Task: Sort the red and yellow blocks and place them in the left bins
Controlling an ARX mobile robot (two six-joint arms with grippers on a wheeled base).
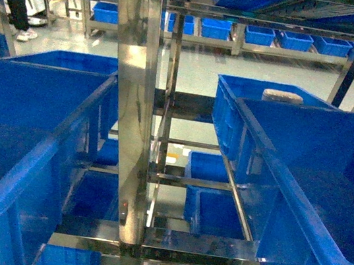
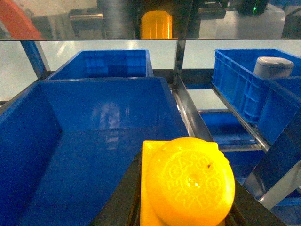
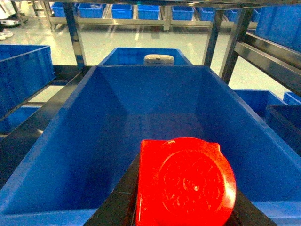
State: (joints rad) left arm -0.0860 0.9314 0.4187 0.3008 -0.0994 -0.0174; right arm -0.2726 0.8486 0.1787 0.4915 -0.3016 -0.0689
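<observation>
In the left wrist view, my left gripper (image 2: 186, 200) is shut on the orange-yellow block (image 2: 188, 181), stud facing the camera, black fingers (image 2: 117, 197) on both sides. It hangs over the near right part of a large deep blue left bin (image 2: 103, 101), whose floor is bare. The right wrist view shows my right gripper (image 3: 183, 202) shut on the red block (image 3: 186, 181) above the near edge of another big blue crate (image 3: 155, 99). In the head view the left bin (image 1: 28, 103) and the right crate (image 1: 321, 147) fill the sides; neither gripper shows there.
A shiny steel rack post (image 1: 132, 99) stands between the two crates. Behind each sits a further blue crate; the right one holds a grey round object (image 1: 282, 96). More blue crates lie on the lower shelf (image 1: 218, 212). Small blue bins (image 1: 265, 36) line far shelving.
</observation>
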